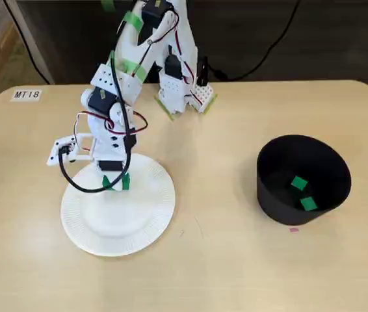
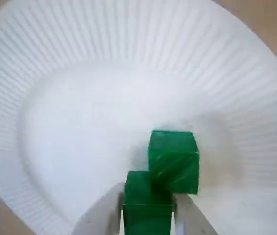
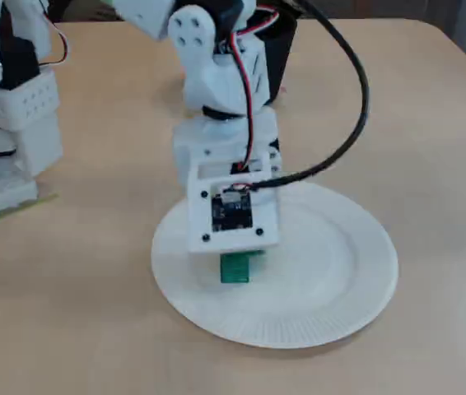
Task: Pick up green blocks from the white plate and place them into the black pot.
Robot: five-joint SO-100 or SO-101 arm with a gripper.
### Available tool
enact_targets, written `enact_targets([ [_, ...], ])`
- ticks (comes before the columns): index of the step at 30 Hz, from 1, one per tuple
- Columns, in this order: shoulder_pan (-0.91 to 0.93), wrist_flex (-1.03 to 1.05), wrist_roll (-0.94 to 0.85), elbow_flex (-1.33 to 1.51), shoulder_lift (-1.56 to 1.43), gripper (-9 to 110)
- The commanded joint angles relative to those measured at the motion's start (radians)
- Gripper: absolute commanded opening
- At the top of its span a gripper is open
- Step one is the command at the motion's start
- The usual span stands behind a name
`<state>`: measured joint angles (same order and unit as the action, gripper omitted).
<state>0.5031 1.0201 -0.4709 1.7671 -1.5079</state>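
step: grasping a block off the white plate (image 2: 70, 98); by my read the lift has just begun
gripper (image 2: 148, 195): pointing down at the plate, jaws narrowed to block width and pressing on both sides of the near green block (image 2: 147, 205) in the wrist view
neighbour: far green block (image 2: 173, 160) is sitting just beyond the pinched one, offset right and apparently touching its corner
doing it well: I'd be lifting straight up first, so the pinched block isn't dragging the neighbour across the plate, and watching for twist in the jaws while rising
carry: black pot (image 1: 268, 185) is standing well apart from the plate, on the right in a fixed view; the block should be clearing the rim before the jaws are opening
pot contents: first potted block (image 1: 299, 184) and second potted block (image 1: 308, 203) are lying inside already
block look: small saturated-green cube with sharp edges and faint pale scuffing on the faces; looking rigid and light, so a modest squeeze should be holding it
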Motion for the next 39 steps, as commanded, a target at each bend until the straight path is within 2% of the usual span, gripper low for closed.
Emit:
enact_targets([
  [1, -0.048, -0.08, 0.192, -0.026, -0.253, -2],
  [5, -0.192, -0.173, 0.442, -0.037, -0.486, -2],
  [8, -0.359, -0.212, 0.534, -0.029, -0.621, -2],
  [13, -0.73, -0.339, 0.497, 0.008, -0.742, -2],
  [17, -0.954, -0.333, 0.416, 0.003, -0.719, -2],
  [20, -1.049, -0.25, 0.365, -0.029, -0.673, -2],
  [23, -1.094, -0.057, 0.308, -0.19, -0.557, -2],
  [33, -1.114, 0.64, 0.141, -1.178, 0.161, -3],
  [39, -1.131, 0.643, 0.152, -1.112, 0.15, -3],
])
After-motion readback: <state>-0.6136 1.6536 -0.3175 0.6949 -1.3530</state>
